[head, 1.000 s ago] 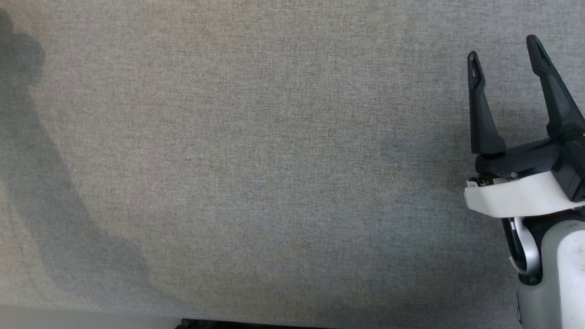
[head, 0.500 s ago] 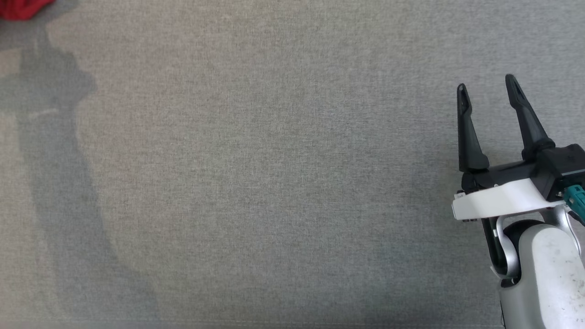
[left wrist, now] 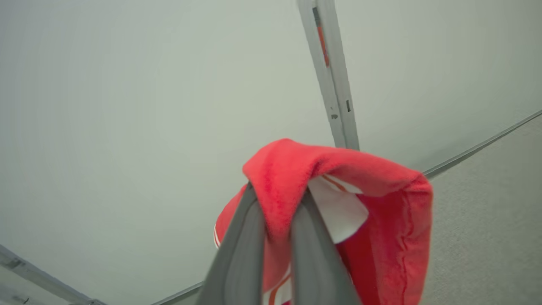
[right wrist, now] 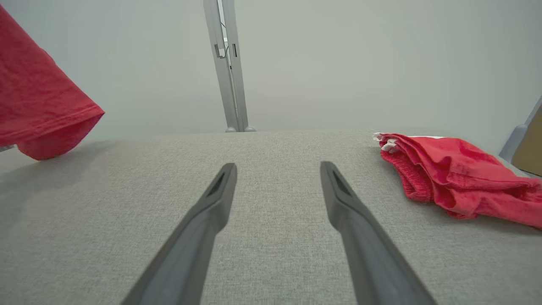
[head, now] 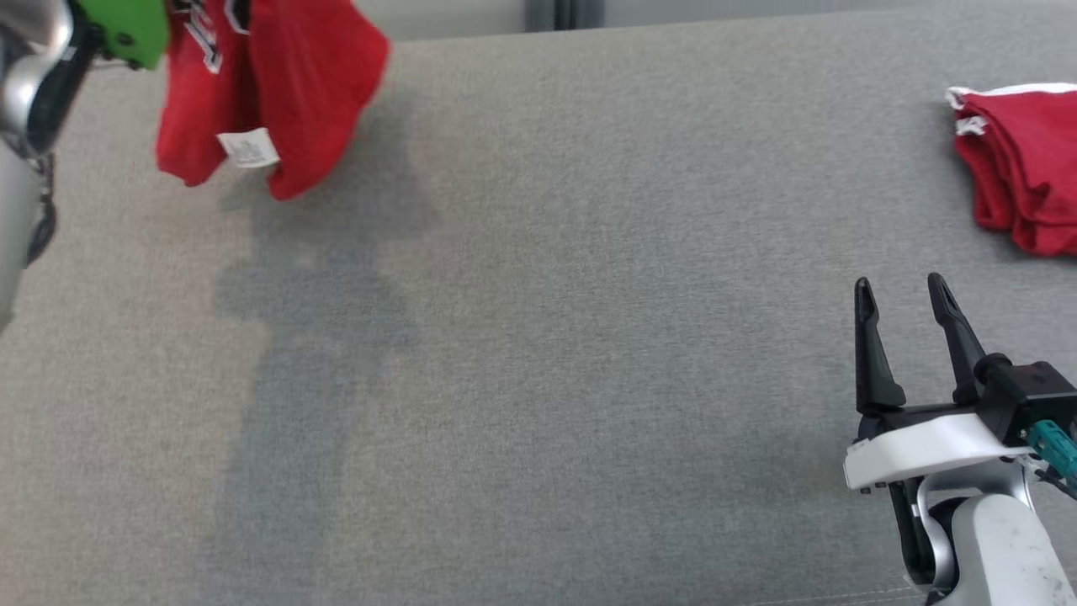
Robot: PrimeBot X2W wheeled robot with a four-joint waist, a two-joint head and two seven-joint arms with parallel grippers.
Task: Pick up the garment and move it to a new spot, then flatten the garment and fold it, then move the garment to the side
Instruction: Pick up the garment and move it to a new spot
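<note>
A red garment (head: 278, 93) with a white label hangs in the air over the far left of the grey table (head: 538, 337), casting a shadow below it. In the left wrist view my left gripper (left wrist: 277, 199) is shut on a bunched fold of this garment (left wrist: 381, 220), and the cloth drapes over both fingertips. My left arm (head: 29, 93) shows at the upper left of the head view. My right gripper (head: 900, 286) stands open and holds nothing, low over the table's near right; its fingers (right wrist: 211, 212) are spread wide apart.
A second red garment (head: 1022, 164) with white trim lies folded at the far right of the table, also seen from the right wrist (right wrist: 457, 178). A grey post (right wrist: 226, 63) stands behind the table's far edge against a pale wall.
The head camera has tilted up, so the whole picture has shifted down. The hanging garment, the folded one and the table's far edge have come into view.
</note>
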